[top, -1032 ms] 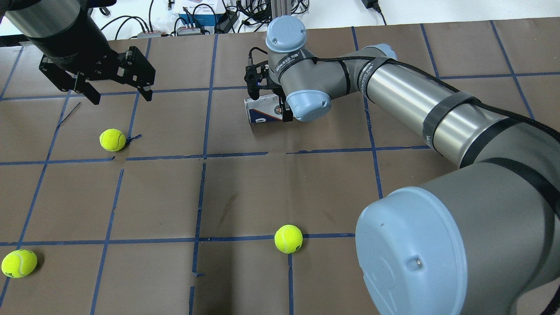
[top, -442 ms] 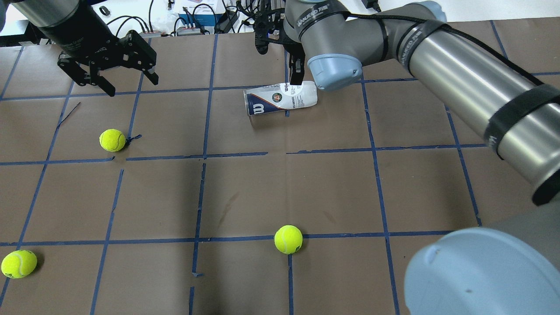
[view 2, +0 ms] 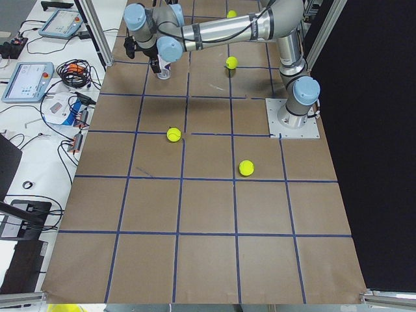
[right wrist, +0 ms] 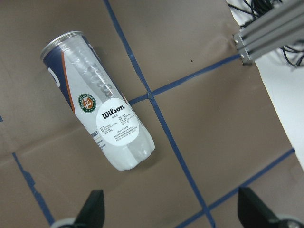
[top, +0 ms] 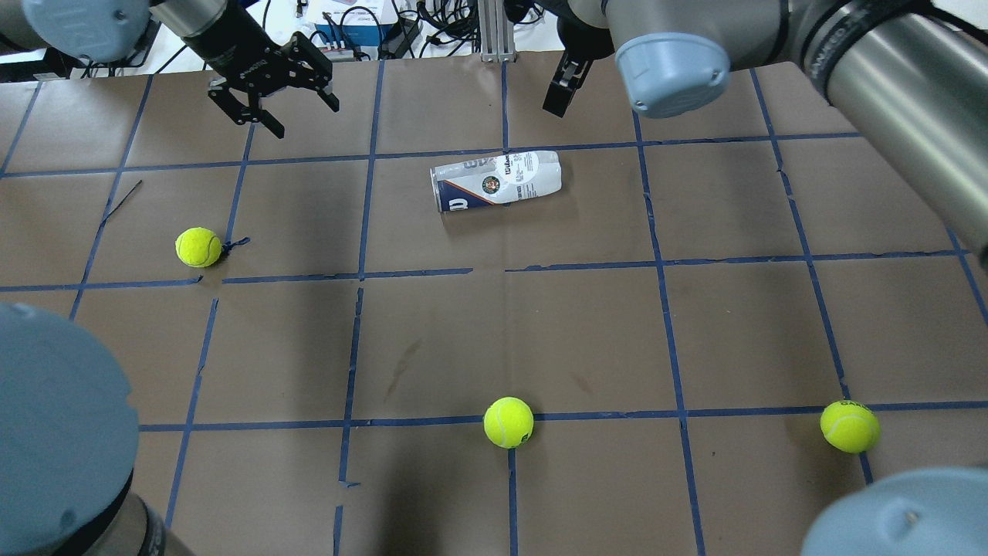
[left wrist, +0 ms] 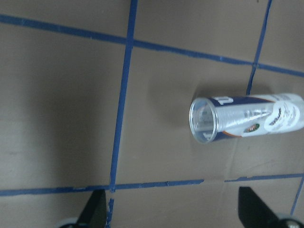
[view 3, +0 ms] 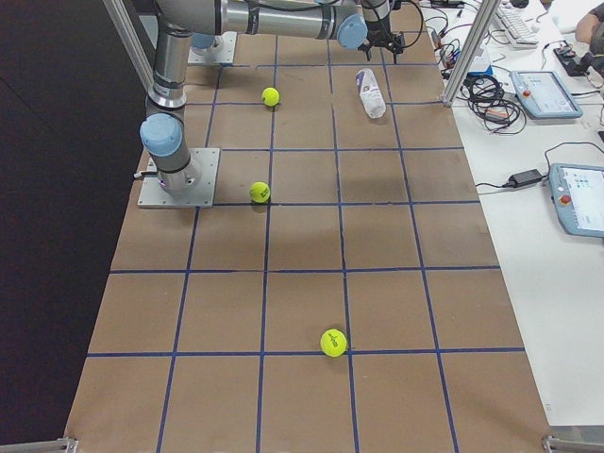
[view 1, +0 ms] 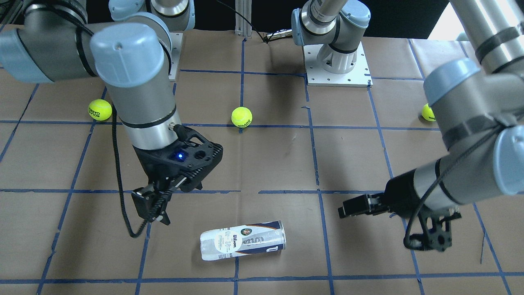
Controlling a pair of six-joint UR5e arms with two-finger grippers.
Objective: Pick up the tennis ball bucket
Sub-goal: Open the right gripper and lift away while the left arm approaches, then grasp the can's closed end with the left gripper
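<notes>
Overhead exterior: bucket apart from fingers

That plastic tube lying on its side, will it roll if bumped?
Probably: the tube is round and lies flat on its side, so a sideways nudge should roll it. It looks empty through its open end, so likely light, and its clear plastic wall may flex.

The tennis ball bucket is clear glossy plastic with a metal rim on matt brown paper.
</notes>
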